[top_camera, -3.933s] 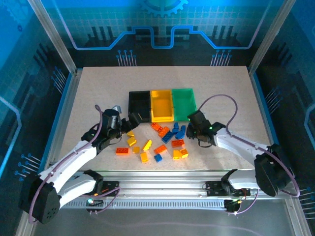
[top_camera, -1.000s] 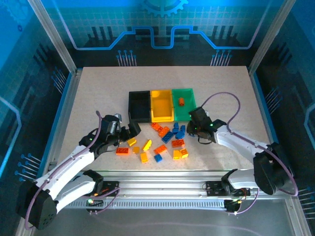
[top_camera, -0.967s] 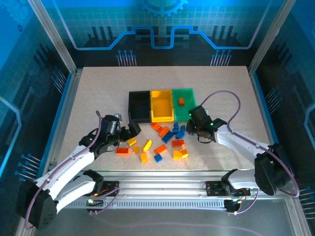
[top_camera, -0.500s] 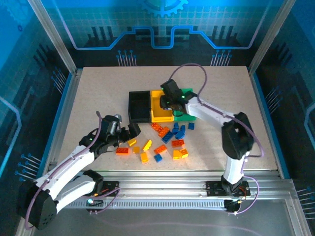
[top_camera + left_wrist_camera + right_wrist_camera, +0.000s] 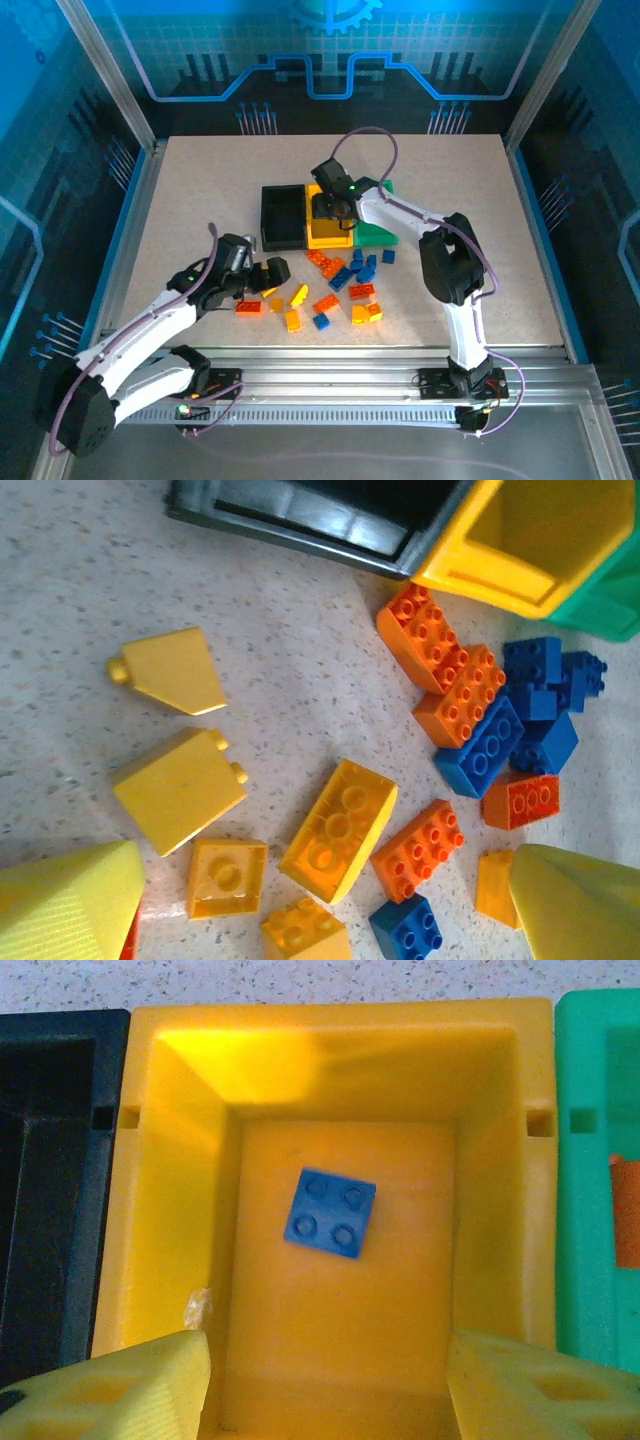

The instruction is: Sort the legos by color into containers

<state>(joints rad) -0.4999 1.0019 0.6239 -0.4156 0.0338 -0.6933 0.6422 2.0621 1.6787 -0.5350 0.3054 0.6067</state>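
While the left gripper [image 5: 325, 905] and right gripper [image 5: 330, 1380] gape, you see the blue brick [image 5: 329, 1213] studs-up, skewed, in the yellow bin [image 5: 490, 1210].

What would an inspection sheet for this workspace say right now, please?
Surface: speckled beige table, flat and dry.
Job's things: black bin, yellow bin and green bin joined in a row. One blue lego lies in the yellow bin, and an orange lego in the green one. The loose legos are scattered just in front of the bins.
Clutter: nothing seen.
Grippers: left gripper open, low over the yellow legos. Right gripper open above the yellow bin, holding nothing.
Cables: purple cable loops above the right arm.
Surroundings: metal frame, blue panels.
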